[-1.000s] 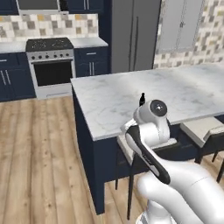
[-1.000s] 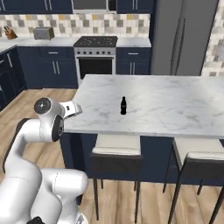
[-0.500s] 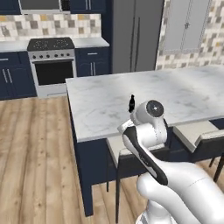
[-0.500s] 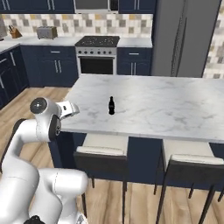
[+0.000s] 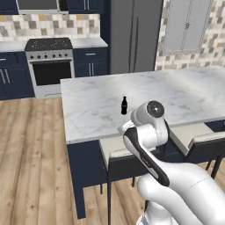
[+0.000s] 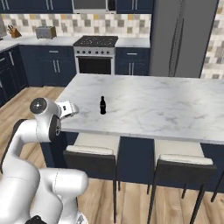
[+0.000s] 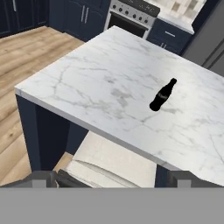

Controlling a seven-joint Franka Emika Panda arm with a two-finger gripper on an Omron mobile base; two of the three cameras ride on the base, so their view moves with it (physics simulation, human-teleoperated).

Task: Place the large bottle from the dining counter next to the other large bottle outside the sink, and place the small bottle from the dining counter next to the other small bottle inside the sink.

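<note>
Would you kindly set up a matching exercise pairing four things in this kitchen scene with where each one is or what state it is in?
Things:
1. small black cola-shaped bottle
2. steel oven range with black cooktop
3. cushioned stool with dark frame
4. robot's two-finger tool

Places or states:
A. tucked under the overhang of the white marble dining counter
B. open, holding nothing
C. upright on the marble, near the counter's front edge
D. against the back wall, between navy cabinets

Pairs: 1-C, 2-D, 3-A, 4-B
</note>
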